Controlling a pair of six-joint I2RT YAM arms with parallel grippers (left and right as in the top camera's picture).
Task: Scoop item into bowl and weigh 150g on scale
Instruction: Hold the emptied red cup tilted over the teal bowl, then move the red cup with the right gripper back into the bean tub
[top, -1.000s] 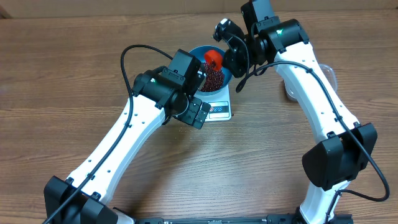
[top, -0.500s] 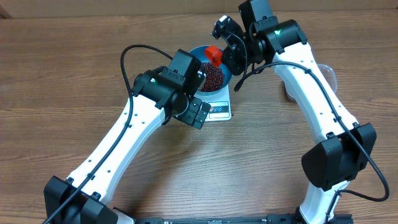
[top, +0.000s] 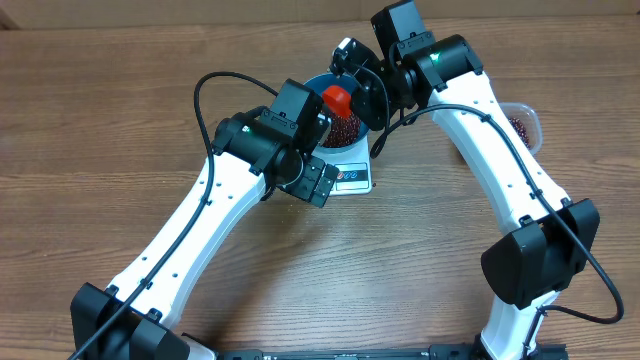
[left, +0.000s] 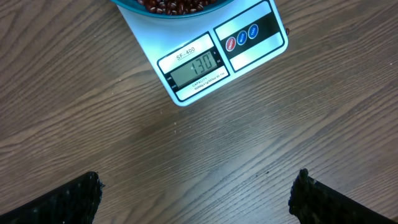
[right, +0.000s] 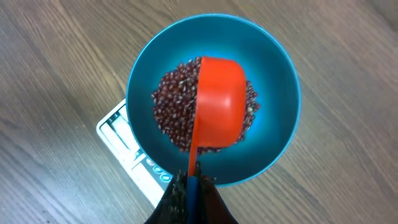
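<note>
Clock: read on the overhead view, with 12 at the far edge of the table.
Table (top: 100, 120): brown wood grain, and everything stands on it.
Left arm (top: 190, 220): white with black joints. It rises from the 7 o'clock corner toward the middle, and its wrist hangs over the 9 o'clock side of the scale.
Right arm (top: 500, 150): white with black joints. It rises from the 5 o'clock corner, and its wrist hangs at the 1 o'clock side of the bowl.
Scale (left: 211, 53): flat and white, near the middle of the table toward 12. Its display strip lies along the 6 o'clock edge and reads 130, with three round buttons beside it.
Bowl (right: 273, 81): round, deep and bright blue. It sits on the scale platform at the 12 o'clock end, leaving the display uncovered.
Tub (top: 520, 125): clear plastic, at 3 o'clock from the bowl and well apart from it. It holds some dark red grains.
Beans (right: 171, 106): a dark red-brown heap filling the bottom of the bowl.
Scoop (right: 217, 102): orange-red, with its cup over the beans inside the bowl and its rounded back toward the wrist camera. Whether it touches the heap cannot be told.
Left gripper (left: 196, 199): jaws spread wide with nothing between them, above bare wood at 7 o'clock from the scale.
Right gripper (right: 193, 193): jaws closed tight on the scoop's thin handle.
</note>
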